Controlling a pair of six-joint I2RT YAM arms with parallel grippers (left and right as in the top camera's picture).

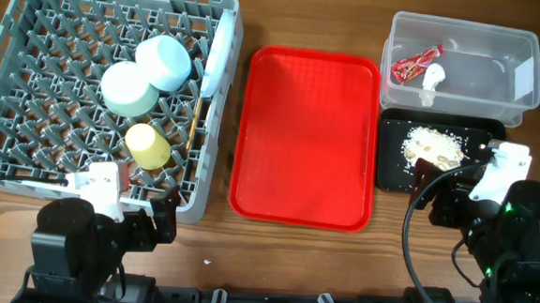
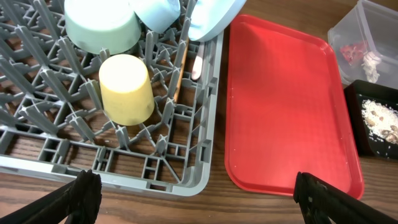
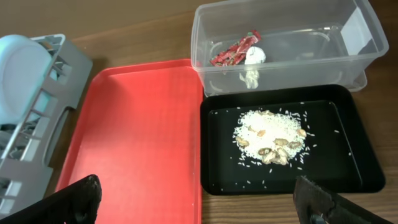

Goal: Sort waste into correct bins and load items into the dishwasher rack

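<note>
Left gripper [image 2: 198, 198] and right gripper [image 3: 198, 200] are spread wide, nothing held. The cup [image 2: 126, 88] is parked in the rack [image 2: 37, 163]. It's probably light, stiff and kinda slick, so best pinched across its sides.

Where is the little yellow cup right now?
From overhead, the yellow cup sits inside the grey dishwasher rack on the table's left side, near the rack's front edge, just in front of the pale green bowl.
</note>
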